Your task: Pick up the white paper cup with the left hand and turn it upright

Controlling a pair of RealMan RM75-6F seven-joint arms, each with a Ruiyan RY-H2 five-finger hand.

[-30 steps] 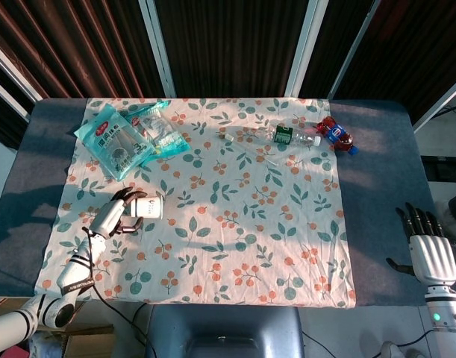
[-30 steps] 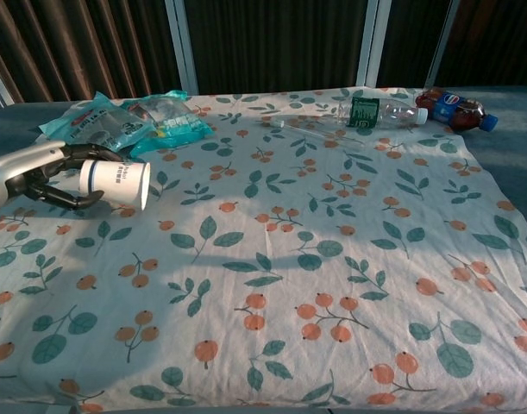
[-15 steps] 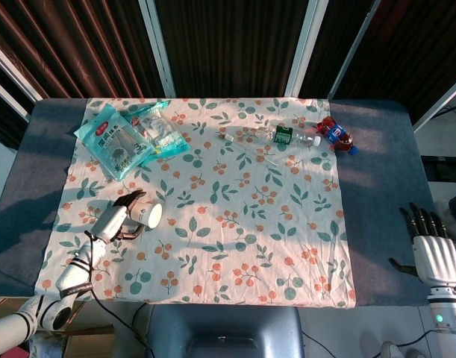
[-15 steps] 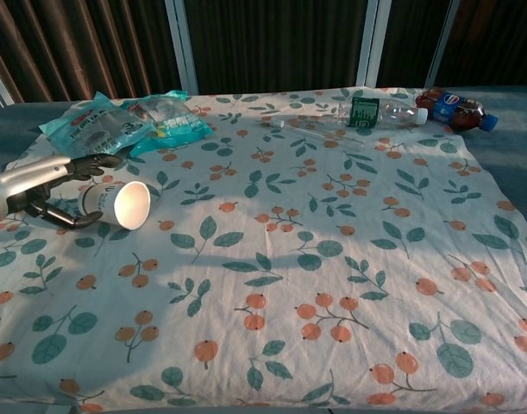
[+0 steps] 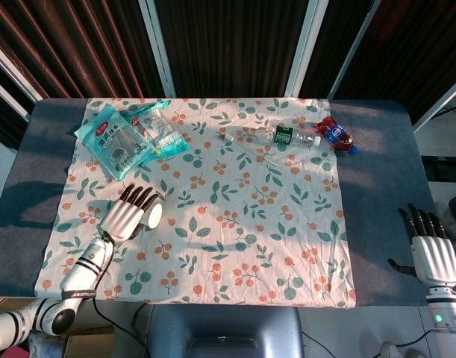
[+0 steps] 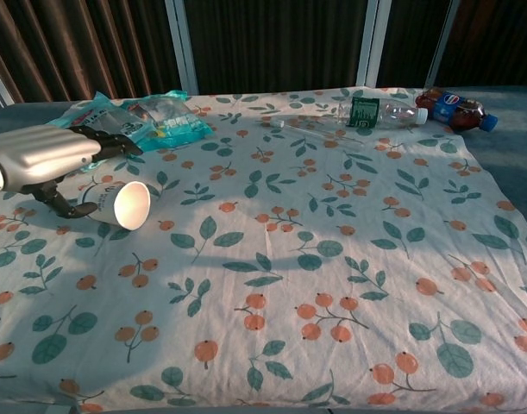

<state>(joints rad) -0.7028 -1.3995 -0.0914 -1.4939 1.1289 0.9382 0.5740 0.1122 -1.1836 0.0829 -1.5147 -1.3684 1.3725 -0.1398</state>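
The white paper cup (image 5: 154,215) (image 6: 121,204) lies on its side on the floral cloth at the left, its open mouth facing the front right. My left hand (image 5: 127,215) (image 6: 52,155) hovers palm down over it, fingers stretched out and apart above the cup's body, the thumb curling down beside the cup's base. The fingers do not wrap the cup. Whether the thumb touches it is unclear. My right hand (image 5: 429,250) rests far off at the table's right front edge, fingers extended, holding nothing; the chest view does not show it.
Two snack bags (image 5: 127,138) (image 6: 129,121) lie just behind the cup. A clear water bottle (image 5: 287,136) (image 6: 375,112) and a cola bottle (image 5: 337,135) (image 6: 453,108) lie on their sides at the far right. The floral cloth (image 5: 242,224) covers the grey table.
My left hand held the cup raised with its mouth to the right, then lowered and turned it. Now the hand has rolled palm down, its fingers straightened, and the cup lies beneath it.
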